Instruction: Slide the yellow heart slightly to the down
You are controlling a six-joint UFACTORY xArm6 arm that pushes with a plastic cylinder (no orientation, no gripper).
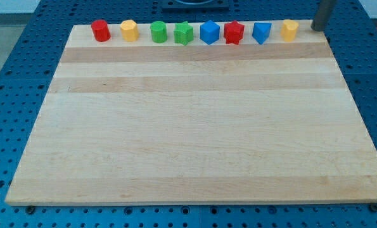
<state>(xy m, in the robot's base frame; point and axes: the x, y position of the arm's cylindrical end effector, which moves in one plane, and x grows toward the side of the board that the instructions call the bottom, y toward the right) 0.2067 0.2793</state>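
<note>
The yellow heart [289,29] sits at the right end of a row of blocks along the top edge of the wooden board [194,126]. My tip [317,28] is at the board's top right corner, just to the right of the yellow heart and apart from it. The blue triangle [261,32] is directly to the left of the heart.
The row continues to the left with a red star [234,32], a blue hexagon [209,32], a green star [184,33], a green cylinder [158,31], a yellow hexagon [129,30] and a red cylinder [100,30]. A blue perforated table surrounds the board.
</note>
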